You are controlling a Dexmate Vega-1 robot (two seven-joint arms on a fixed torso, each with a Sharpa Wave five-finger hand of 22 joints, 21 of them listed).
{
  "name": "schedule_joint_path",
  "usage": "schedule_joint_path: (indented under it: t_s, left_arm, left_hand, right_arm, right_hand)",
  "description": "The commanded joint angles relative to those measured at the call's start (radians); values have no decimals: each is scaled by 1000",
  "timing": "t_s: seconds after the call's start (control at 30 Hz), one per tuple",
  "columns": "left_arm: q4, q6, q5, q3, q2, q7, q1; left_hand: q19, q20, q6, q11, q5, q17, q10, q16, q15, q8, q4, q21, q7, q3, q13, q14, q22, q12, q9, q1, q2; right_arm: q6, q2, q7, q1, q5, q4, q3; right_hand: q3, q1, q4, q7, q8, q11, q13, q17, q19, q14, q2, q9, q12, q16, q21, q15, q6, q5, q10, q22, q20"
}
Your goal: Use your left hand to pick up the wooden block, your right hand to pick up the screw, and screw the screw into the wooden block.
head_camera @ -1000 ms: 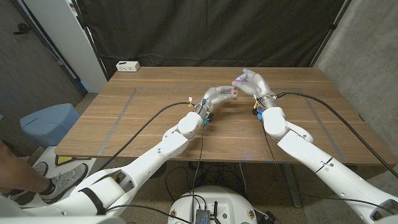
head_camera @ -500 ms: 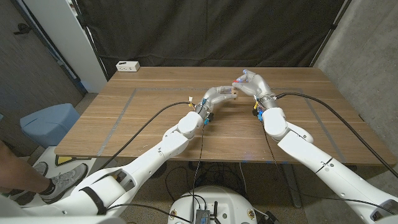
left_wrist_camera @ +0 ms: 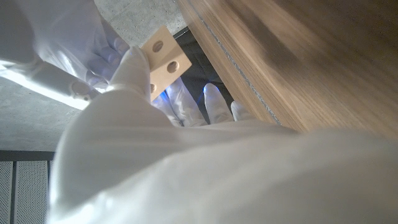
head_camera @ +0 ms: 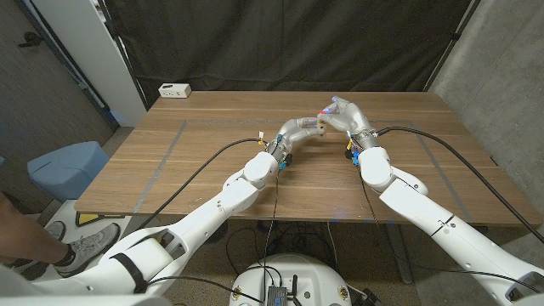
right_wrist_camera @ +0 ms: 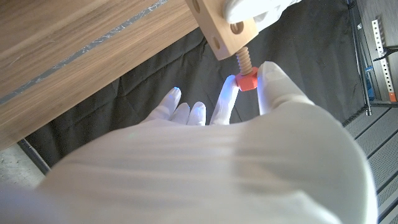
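so both pickups look done: the left hand has the block gripped and held up off the table around the far middle, and the right hand meets it there, pinching the red head of the screw between fingertips. in the right wrist view the screw's wooden thread is already started in a hole on the block's face, but a good stretch of thread is bare between the red head and the wood, so i'd say it's partway in at best. what's left is more twisting until the head seats on the block. the left wrist view shows the block's other holes poking past the left hand's fingers, so the grip seems to be on the near end. not much else around: a white power strip sits at the far left corner of the table, well apart from the action, and someone's shoe and leg show on the floor at the left edge. nothing's really in the way, though the two hands are packed tight, so regrasping the screw head between turns is the fiddly bit imo.
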Motion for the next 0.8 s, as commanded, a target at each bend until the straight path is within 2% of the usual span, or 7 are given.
schedule_joint_path:
  t_s: [0.03, 0.8]
  left_arm:
    - [12, 1, -2, 3, -5, -6, -8]
    - [28, 4, -4, 7, -11, -13, -20]
  left_hand:
    - [3, 8, 65, -3, 6, 0, 16, 2, -114, 7, 7, 8, -2, 0, 125, 11, 4, 7, 11, -25, 51]
    - [4, 8, 64, -3, 7, 0, 17, 0, -115, 5, 7, 8, -1, 0, 127, 9, 4, 3, 11, -26, 54]
  right_arm:
    - [-2, -1, -1, 0, 7, 4, 2]
    - [8, -5, 6, 8, 14, 20, 3]
  right_hand:
    - [-3, 2, 2, -5, 5, 4, 5, 6, 7, 10, 12, 0, 1, 0, 1, -20, 4, 6, 7, 2, -17]
    - [-6, 5, 1, -6, 11, 2, 6, 5, 8, 11, 15, -3, 1, 0, 1, -19, 3, 8, 9, 2, -16]
